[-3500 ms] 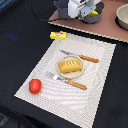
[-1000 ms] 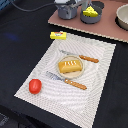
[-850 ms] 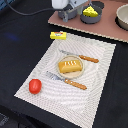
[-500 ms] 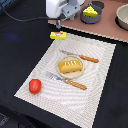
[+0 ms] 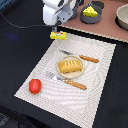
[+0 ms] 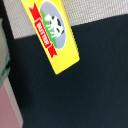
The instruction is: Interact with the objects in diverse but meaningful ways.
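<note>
The yellow butter block [image 5: 58,35] lies at the far corner of the white placemat [image 5: 100,85]; in the wrist view [image 6: 52,32] it shows a red-banded label. My gripper [image 5: 58,28] hangs just above it, fingers apart and empty. The golden bread loaf [image 5: 70,66] sits on a small plate mid-mat. The red tomato [image 5: 34,86] lies at the mat's edge on the exterior view's left. The cheese wedge [image 5: 90,10] rests in the grey saucepan [image 5: 94,18] at the back.
A wooden-handled knife [image 5: 84,58] lies behind the loaf and a wooden-handled fork [image 5: 70,81] in front of it. A beige bowl [image 5: 122,17] stands at the back on the exterior view's right, on the pinkish counter [image 5: 107,32].
The arm has moved from over the saucepan toward the exterior view's left and up a little, to over the butter block. The objects have not moved.
</note>
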